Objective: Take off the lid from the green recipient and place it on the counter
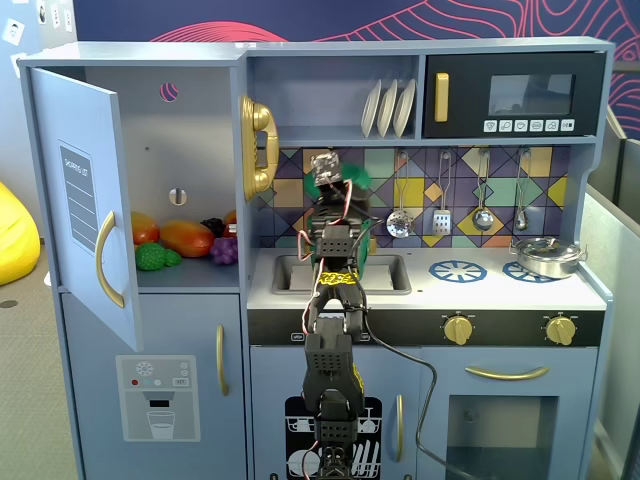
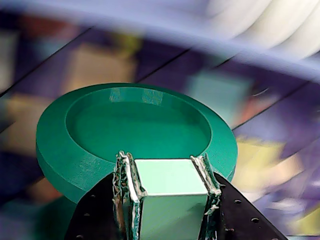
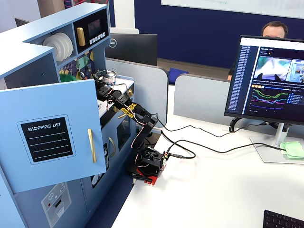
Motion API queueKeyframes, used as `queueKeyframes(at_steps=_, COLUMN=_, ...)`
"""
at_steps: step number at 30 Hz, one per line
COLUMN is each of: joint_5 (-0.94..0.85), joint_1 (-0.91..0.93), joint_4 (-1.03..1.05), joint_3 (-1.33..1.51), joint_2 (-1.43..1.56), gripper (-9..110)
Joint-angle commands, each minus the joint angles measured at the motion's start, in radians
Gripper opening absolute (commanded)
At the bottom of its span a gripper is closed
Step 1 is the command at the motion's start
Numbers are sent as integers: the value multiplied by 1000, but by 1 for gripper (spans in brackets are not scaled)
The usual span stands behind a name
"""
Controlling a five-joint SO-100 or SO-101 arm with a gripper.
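Note:
In the wrist view my gripper is shut on the light-green rectangular handle of the round green lid. The lid hangs in the air, tilted, in front of the blurred coloured backsplash. In a fixed view the gripper is raised above the sink, with the lid's edge showing behind it. The green recipient stands in the sink area, mostly hidden by the arm. The white counter lies below. In the side fixed view the lid shows under the shelf.
A silver pan sits on the right burner. Utensils hang on the backsplash and plates stand on the shelf above. The fridge door is open at left, with toy food inside.

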Motion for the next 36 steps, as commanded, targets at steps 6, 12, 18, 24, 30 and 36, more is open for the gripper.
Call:
queueKeyframes(at_steps=6, joint_5=32, joint_1=364, joint_4=18, joint_3=32, joint_2=63, gripper=0)
queueKeyframes(at_steps=12, joint_5=51, joint_1=526, joint_4=-218, joint_3=235, joint_2=-3, gripper=0)
queueKeyframes(at_steps=18, joint_5=71, joint_1=543, joint_4=-370, joint_3=397, joint_2=-63, gripper=0)
queueKeyframes(at_steps=24, joint_5=89, joint_1=528, joint_4=-434, joint_3=491, joint_2=-107, gripper=0)
queueKeyframes(at_steps=30, joint_5=78, joint_1=511, joint_4=-454, joint_3=537, joint_2=-120, gripper=0)
queueKeyframes(at_steps=36, joint_5=63, joint_1=500, joint_4=-454, joint_3=575, joint_2=-121, gripper=0)
